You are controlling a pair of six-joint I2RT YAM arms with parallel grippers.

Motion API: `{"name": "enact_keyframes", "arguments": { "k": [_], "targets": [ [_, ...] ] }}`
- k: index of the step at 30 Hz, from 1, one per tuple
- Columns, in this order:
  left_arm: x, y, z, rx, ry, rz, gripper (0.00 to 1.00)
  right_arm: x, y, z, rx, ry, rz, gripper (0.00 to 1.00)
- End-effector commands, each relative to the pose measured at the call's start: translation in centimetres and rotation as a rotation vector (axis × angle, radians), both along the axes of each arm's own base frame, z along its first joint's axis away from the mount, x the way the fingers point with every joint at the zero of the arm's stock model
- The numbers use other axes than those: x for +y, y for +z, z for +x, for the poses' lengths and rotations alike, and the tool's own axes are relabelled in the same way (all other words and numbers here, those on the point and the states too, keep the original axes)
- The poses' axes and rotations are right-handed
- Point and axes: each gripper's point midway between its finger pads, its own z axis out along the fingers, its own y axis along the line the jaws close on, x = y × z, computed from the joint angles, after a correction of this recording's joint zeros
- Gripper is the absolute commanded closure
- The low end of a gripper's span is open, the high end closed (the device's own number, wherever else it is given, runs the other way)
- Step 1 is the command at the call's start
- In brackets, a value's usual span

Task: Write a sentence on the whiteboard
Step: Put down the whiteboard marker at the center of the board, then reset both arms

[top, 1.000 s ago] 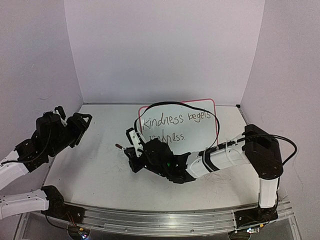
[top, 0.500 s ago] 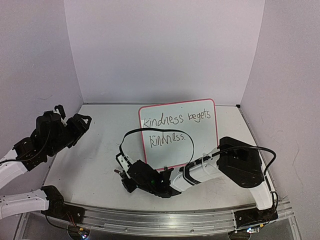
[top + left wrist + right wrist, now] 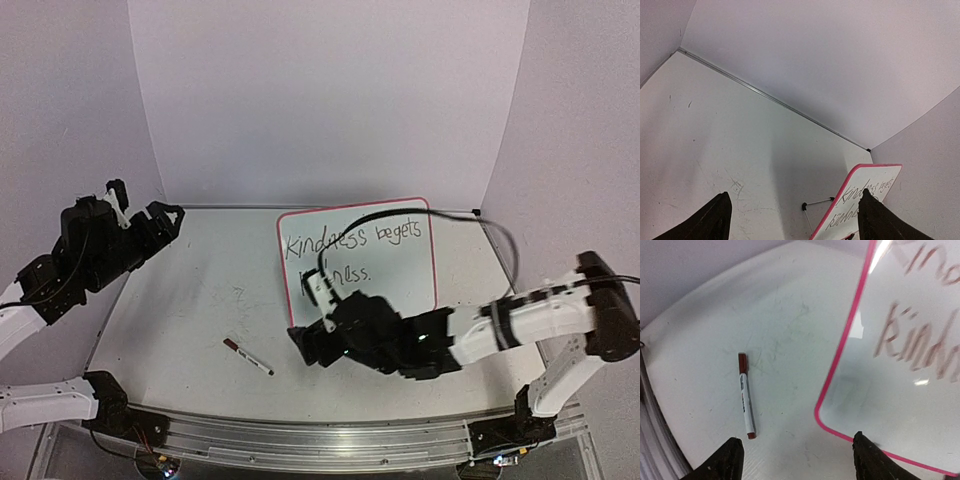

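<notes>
The right gripper (image 3: 303, 345) hangs low over the table (image 3: 180, 300) with its jaws spread wide and nothing between them; in its wrist view both dark fingers (image 3: 725, 460) frame bare tabletop. Ahead of it and to its right stands the whiteboard (image 3: 400, 285), tilted, its pink-framed lower corner reaching in between the fingertips, close to the right-hand one; whether they touch I cannot tell. The sentence (image 3: 350, 242) sits on the board's upper half in two lines, "kindness begets" over "kindness.", the arm's cable crossing part of it. From the wrist the letters are blurred.

Ahead and to the left of this gripper a marker (image 3: 746, 397) lies flat on the table, white barrel with a dark red cap, apart from the fingers.

The left gripper (image 3: 160, 228) is raised at the far left, jaws likewise apart and empty. The whiteboard (image 3: 855, 200) is well off, ahead and to its right, partly behind its right finger (image 3: 880, 220), with a thin black-tipped prop (image 3: 812, 204) beside the board's edge
</notes>
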Motion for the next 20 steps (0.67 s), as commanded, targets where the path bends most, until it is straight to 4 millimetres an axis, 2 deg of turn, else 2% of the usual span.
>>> {"name": "enact_keyframes", "arguments": {
  "k": [1, 2, 4, 8, 11, 15, 17, 20],
  "targets": [
    [0.7, 5.5, 0.3, -0.139, 0.016, 0.079, 0.08, -8.0, 10.9, 1.3, -0.134, -0.197, 0.084, 0.08],
    [1.0, 6.3, 0.4, -0.156, 0.028, 0.091, 0.07, -9.8, 12.7, 1.4, -0.159, -0.235, 0.087, 0.03],
    [1.5, 8.2, 0.4, -0.194, 0.049, 0.106, 0.05, -13.7, 18.3, 1.5, -0.218, -0.316, 0.161, 0.02],
    [1.5, 11.0, 0.5, -0.249, 0.049, 0.135, 0.04, -19.1, 26.4, 1.7, -0.344, -0.428, 0.238, 0.02],
    [1.4, 12.8, 0.3, -0.287, 0.037, 0.155, 0.03, -22.0, 30.2, 1.9, -0.418, -0.520, 0.235, 0.02],
    [1.8, 14.3, -0.1, -0.322, 0.039, 0.165, 0.03, -23.7, 33.9, 2.0, -0.459, -0.581, 0.258, 0.02],
    [2.1, 14.6, -0.4, -0.333, 0.044, 0.170, 0.03, -24.3, 35.1, 2.0, -0.475, -0.605, 0.260, 0.02],
    [2.5, 15.1, -0.9, -0.351, 0.045, 0.174, 0.02, -25.1, 35.4, 1.9, -0.486, -0.631, 0.290, 0.02]
  ]
}}
